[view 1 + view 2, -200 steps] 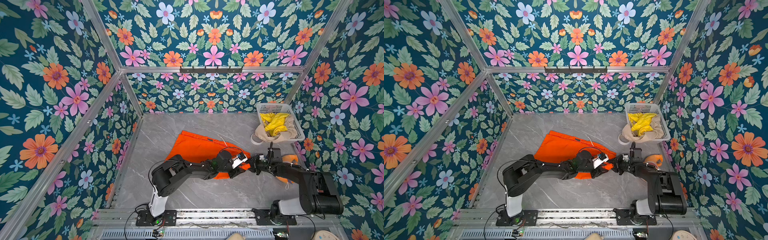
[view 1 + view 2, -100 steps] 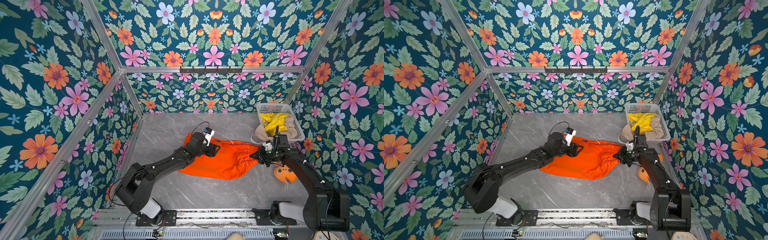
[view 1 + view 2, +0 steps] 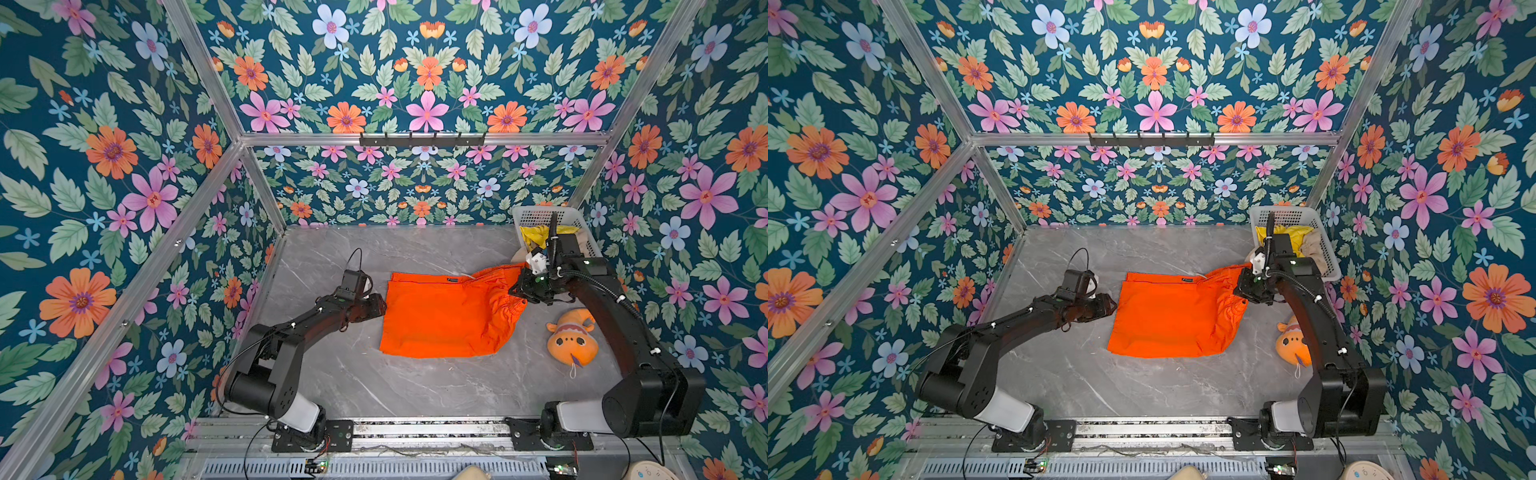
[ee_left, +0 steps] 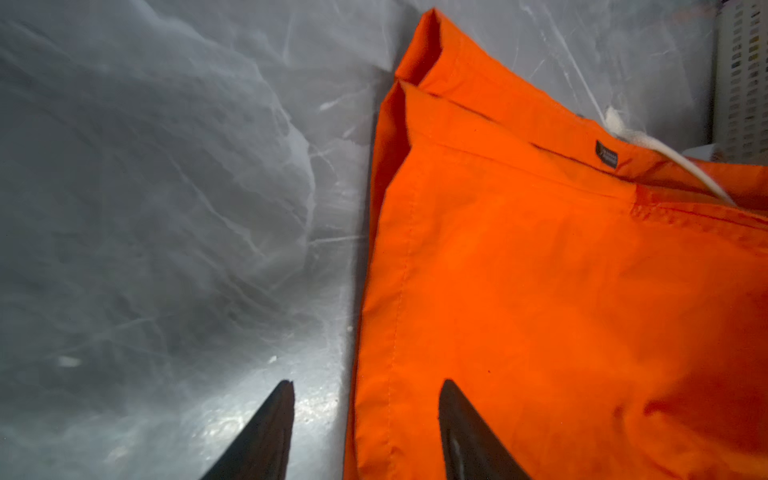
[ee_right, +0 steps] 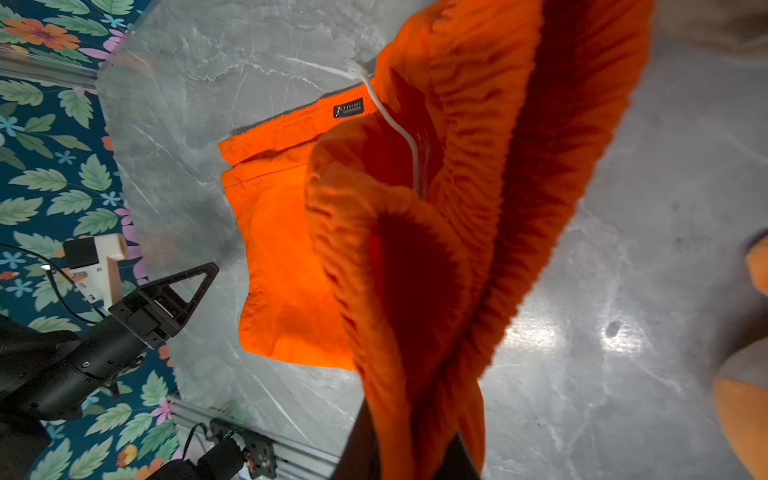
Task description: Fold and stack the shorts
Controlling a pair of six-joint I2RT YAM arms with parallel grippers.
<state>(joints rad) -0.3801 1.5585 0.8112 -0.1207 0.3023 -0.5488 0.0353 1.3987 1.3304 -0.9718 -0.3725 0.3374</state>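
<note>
1. The orange shorts (image 3: 440,316) lie in the middle of the table between the two grippers. Most of the fabric is flat; the end at the right fingers is raised and gathered.
2. The right gripper (image 3: 524,286) is clamped on the ruched elastic waistband. In the right wrist view the fabric bunches into folds right at the fingers (image 5: 361,453).
3. A white drawstring (image 5: 395,124) and a small black label (image 5: 348,109) sit on the far edge of the shorts.
4. The left gripper (image 3: 380,305) stands released, low over the table, at the leg-hem edge. In the left wrist view one finger (image 4: 465,428) is over the fabric and the other over bare table.
5. Both arms reach forward from the near rail, elbows bent outward.
6. Behind the right gripper, a white basket (image 3: 540,212) holds the yellow shorts (image 3: 536,235) and beige shorts (image 3: 1312,245).
7. An orange plush fish toy (image 3: 571,338) lies beside the right arm, apart from the shorts.
8. The table (image 3: 374,386) is grey marble-patterned; floral walls (image 3: 415,83) on aluminium framing enclose it.
</note>
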